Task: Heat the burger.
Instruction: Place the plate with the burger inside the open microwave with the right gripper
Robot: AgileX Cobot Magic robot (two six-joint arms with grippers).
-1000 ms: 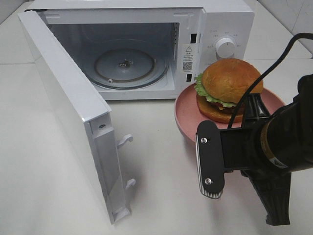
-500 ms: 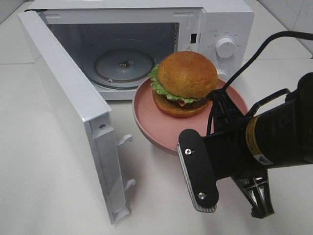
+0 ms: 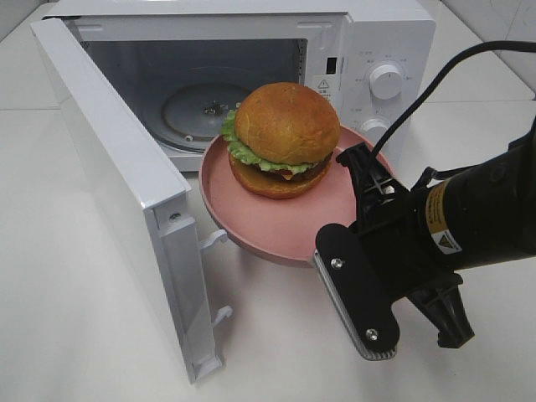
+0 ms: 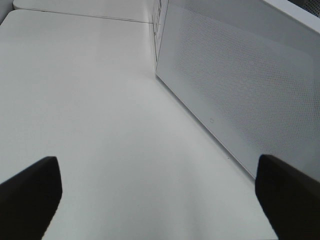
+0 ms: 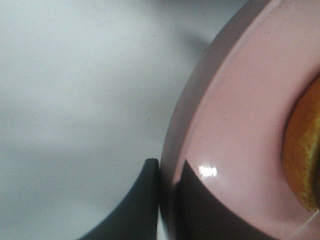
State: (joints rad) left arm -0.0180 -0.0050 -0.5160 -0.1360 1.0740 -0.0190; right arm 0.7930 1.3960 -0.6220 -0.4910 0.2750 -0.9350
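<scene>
The burger [image 3: 285,134], with its golden bun, green lettuce and dark patty, sits on a round pink plate [image 3: 276,228]. The plate hangs in the air just in front of the open microwave [image 3: 385,42], partly covering its glass turntable [image 3: 194,107]. My right gripper [image 3: 355,161] is shut on the plate's right rim. In the right wrist view the right gripper [image 5: 167,192] pinches the plate's rim [image 5: 235,125] between two dark fingers, with the burger's bun [image 5: 306,150] at the edge. My left gripper [image 4: 160,200] is open and empty over bare table, facing the microwave door [image 4: 240,85].
The microwave's door [image 3: 117,167] stands swung wide open to the left, reaching toward the table's front. Control knobs [image 3: 386,79] sit on the microwave's right panel. The right arm's black cable [image 3: 444,79] arcs over the table to the right of the plate.
My right gripper has carried the plate with the burger leftward and upward, from the right of the microwave to just in front of its opening. The left gripper stays open.
</scene>
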